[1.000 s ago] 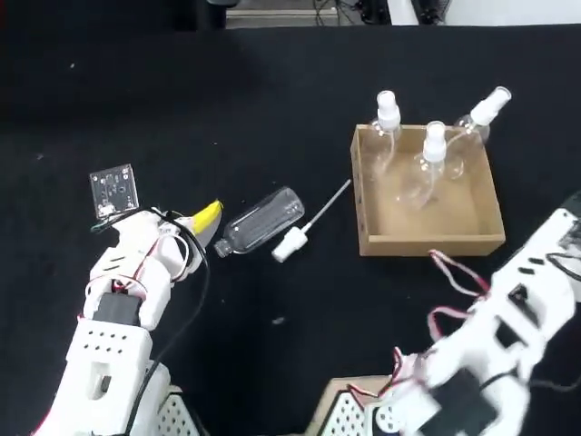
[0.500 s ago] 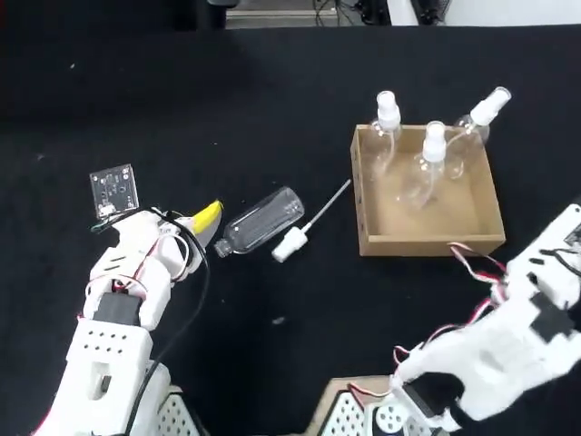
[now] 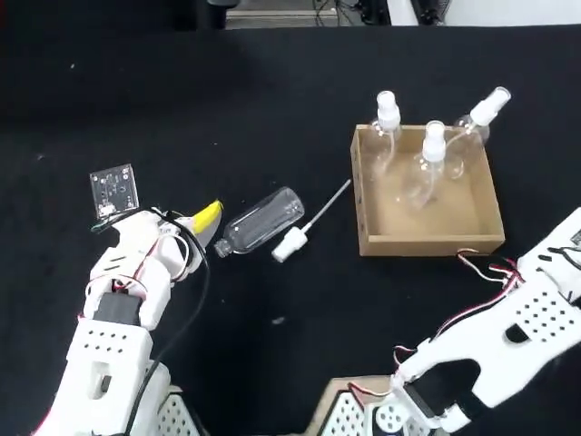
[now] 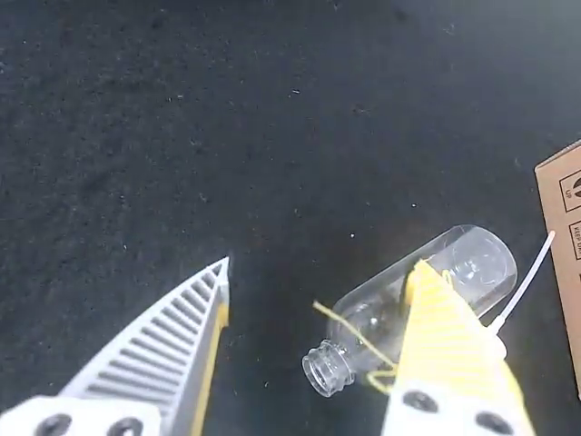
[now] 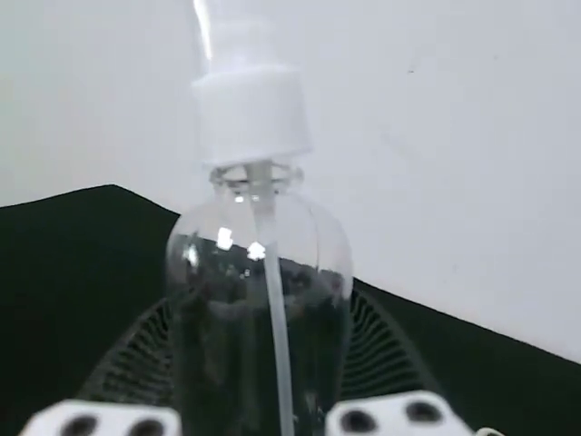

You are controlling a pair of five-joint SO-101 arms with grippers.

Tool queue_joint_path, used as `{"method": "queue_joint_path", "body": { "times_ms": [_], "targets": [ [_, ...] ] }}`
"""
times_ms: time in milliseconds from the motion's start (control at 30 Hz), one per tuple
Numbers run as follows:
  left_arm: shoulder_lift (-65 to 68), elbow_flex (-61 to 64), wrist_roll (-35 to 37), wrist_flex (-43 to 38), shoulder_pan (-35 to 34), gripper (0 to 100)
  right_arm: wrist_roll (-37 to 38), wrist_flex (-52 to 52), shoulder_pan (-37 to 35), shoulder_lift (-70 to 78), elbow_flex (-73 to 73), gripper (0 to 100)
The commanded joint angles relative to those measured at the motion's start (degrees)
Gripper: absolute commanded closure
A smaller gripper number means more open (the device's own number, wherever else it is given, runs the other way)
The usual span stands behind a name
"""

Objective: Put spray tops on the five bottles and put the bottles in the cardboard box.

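A clear, uncapped bottle (image 3: 263, 221) lies on its side on the black table, its neck toward my left gripper (image 3: 201, 227). That gripper (image 4: 322, 265) is open, and the bottle (image 4: 408, 291) rests beside its yellow finger (image 4: 445, 336), untouched. A loose white spray top (image 3: 292, 243) with a long tube lies just right of the bottle. Three capped bottles stand in the cardboard box (image 3: 427, 243). My right arm (image 3: 517, 327) sits at the front right. Its gripper (image 5: 263, 318) is shut on a clear bottle (image 5: 259, 263) carrying a white spray top (image 5: 252, 113).
The small circuit board at the left is my left arm's wrist camera. The arms' white bases (image 3: 363, 413) occupy the front edge. Black cloth lies open across the back.
My right arm has swung back and to the right along the front edge with its bottle. The left arm, the lying bottle and the box have stayed put.
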Motion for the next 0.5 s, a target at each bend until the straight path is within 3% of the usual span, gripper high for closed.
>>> {"method": "queue_joint_path", "body": {
  "times_ms": [0, 233, 467],
  "targets": [
    [-0.97, -0.48, -0.09, -1.23, -0.66, 71, -0.35, -1.85, 2.37, 1.54, -5.76, 98.8],
    [-0.97, -0.48, -0.18, -1.23, -0.57, 71, -5.1, -1.85, 4.48, 6.2, -10.24, 98.7],
    [-0.97, -0.48, -0.18, -1.23, -0.48, 71, -2.11, -1.67, 4.48, 6.64, -10.07, 98.6]
  ]
}}
